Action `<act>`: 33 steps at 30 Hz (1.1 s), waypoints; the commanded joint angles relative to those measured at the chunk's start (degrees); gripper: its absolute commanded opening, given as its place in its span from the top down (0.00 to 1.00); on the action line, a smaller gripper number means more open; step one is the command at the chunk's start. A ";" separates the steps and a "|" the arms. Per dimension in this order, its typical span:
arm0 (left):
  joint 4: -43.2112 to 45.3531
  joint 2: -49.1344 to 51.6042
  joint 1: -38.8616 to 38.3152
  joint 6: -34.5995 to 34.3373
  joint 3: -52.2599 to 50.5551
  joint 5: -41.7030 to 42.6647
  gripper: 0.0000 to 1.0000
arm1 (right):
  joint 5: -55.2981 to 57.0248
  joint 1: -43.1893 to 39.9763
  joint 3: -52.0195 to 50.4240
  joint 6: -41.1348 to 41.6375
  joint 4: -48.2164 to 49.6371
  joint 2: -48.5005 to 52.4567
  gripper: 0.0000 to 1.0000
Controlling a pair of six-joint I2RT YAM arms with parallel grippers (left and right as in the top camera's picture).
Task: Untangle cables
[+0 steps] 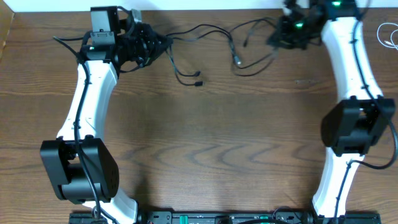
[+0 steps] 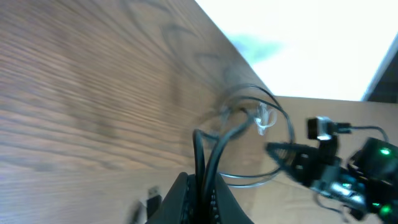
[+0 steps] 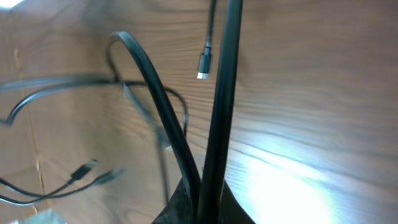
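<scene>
Left gripper (image 1: pixel 146 43) at 11 o'clock and right gripper (image 1: pixel 283 34) at 1 o'clock are both pinching the black cable (image 1: pixel 211 30), which sags in loose loops along the 12 o'clock edge of the table (image 1: pixel 217 143), white cable (image 1: pixel 387 34) coiled off at 2 o'clock.

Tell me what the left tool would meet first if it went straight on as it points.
Probably the black cable loop just ahead of the left tool, which grips that cable; beyond it, the table. Depth unclear.

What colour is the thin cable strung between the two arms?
Black. The thin flexible black cable shows best in the overhead view.
</scene>
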 commanded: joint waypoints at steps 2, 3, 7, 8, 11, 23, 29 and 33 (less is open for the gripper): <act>-2.14 -0.02 1.51 7.26 0.48 -5.22 0.92 | 9.60 -6.12 -0.24 0.74 -3.76 -3.08 0.99; -2.60 -0.02 1.79 7.50 0.48 -6.12 0.93 | 13.73 -7.15 -0.24 1.49 -5.07 -3.08 0.99; -4.28 -0.02 2.97 8.94 0.48 -10.14 0.93 | 28.57 -9.97 -0.24 3.98 -9.57 -3.06 0.99; -4.70 -0.02 3.26 9.20 0.48 -11.02 0.93 | 30.62 -10.47 -0.26 4.07 -10.40 -3.06 0.99; -5.88 -0.02 3.72 10.54 0.48 -12.63 0.93 | 32.44 -11.41 -0.26 4.00 -11.56 -3.06 0.99; -17.79 0.00 -3.23 20.39 0.44 -13.49 0.92 | 16.79 -4.72 -0.26 -7.43 -9.92 -3.06 0.99; -20.44 0.00 -9.62 26.67 0.44 -14.03 0.88 | 17.53 0.37 -0.26 -7.43 -9.81 -3.06 0.95; -20.44 0.00 -11.26 26.60 0.44 -17.49 0.78 | 17.66 2.60 -0.26 -7.41 -9.25 -3.06 0.86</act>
